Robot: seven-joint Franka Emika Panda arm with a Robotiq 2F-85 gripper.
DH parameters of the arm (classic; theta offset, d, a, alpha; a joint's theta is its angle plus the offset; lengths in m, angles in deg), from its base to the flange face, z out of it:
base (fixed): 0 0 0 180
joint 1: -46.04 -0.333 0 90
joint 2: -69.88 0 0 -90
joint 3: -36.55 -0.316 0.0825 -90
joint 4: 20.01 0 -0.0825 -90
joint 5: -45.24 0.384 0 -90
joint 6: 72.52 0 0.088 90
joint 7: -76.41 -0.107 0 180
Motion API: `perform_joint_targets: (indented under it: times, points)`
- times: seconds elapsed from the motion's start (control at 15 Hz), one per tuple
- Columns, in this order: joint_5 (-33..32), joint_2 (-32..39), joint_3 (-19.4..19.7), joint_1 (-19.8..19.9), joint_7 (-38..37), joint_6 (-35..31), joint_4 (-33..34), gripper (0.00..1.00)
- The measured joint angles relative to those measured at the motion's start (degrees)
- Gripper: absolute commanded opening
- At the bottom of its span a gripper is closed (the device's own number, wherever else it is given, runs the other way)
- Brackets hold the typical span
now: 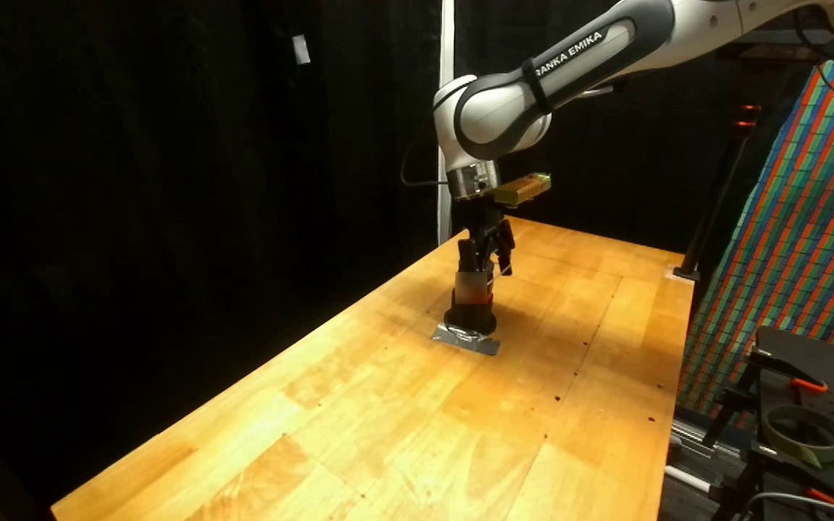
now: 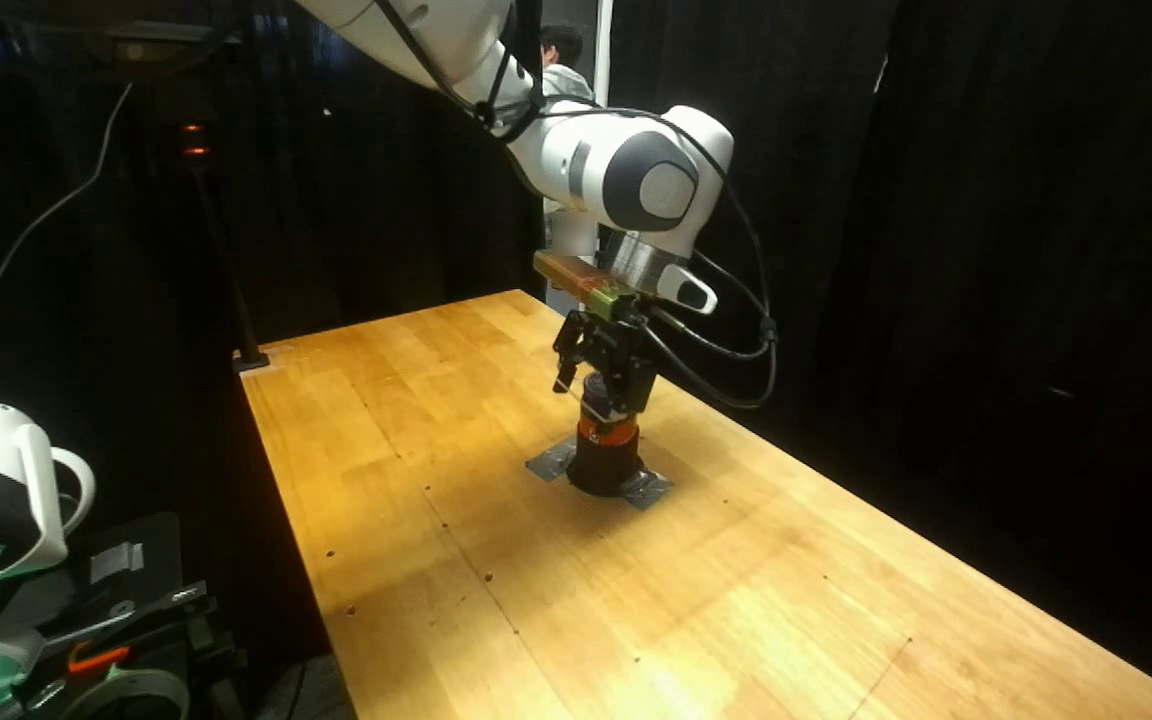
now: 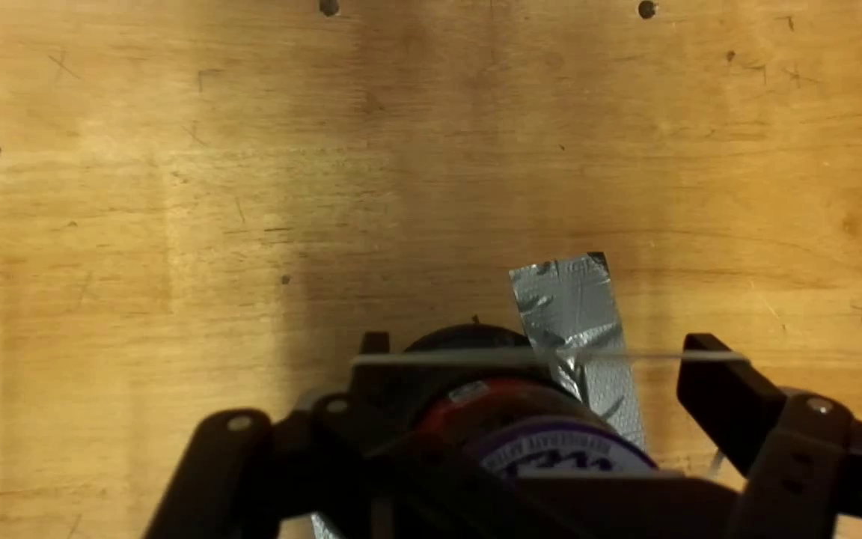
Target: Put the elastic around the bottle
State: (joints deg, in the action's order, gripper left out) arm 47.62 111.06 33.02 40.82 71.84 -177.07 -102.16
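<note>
The squat dark bottle (image 1: 472, 317) with an orange-red band stands upright on the wooden table; it shows in an exterior view (image 2: 604, 465) too. In the wrist view its round lid (image 3: 562, 449) with purple and white print sits low between the fingers, partly hidden by them. My gripper (image 1: 487, 264) is open, pointing down with its spread fingers around the bottle's upper part; it also shows in an exterior view (image 2: 598, 395). The thin pale elastic (image 3: 453, 358) is stretched between the two fingertips, across the bottle; it also shows in an exterior view (image 2: 581, 402).
Silver tape (image 3: 584, 329) runs from the bottle's base onto the wooden table (image 1: 417, 441). A dark post (image 1: 710, 202) rises at the table's far corner. A side cart with clamps and a tape roll (image 1: 804, 433) stands beside the table. A person (image 2: 566, 70) is in the background.
</note>
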Motion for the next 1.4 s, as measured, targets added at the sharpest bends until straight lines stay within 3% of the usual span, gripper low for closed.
perform_joint_targets:
  times: [0.07,0.2,0.67,0.93,1.2,1.4]
  points:
    - [0.0,-1.3,0.0,0.0,0.2,-1.39,-2.44,0.75]
    - [-0.01,-3.76,0.0,0.0,0.33,-4.21,-7.16,0.66]
    - [-0.14,-11.41,0.24,-0.04,-0.73,-18.7,-21.37,0.12]
    - [-2.68,-15.26,1.49,-0.87,-5.05,-29.61,-28.71,0.02]
    - [-6.59,-18.56,3.36,-2.28,-9.69,-42.46,-35.84,0.08]
    - [-11.92,-19.82,6.1,-4.37,-13.58,-53.54,-40.56,0.07]
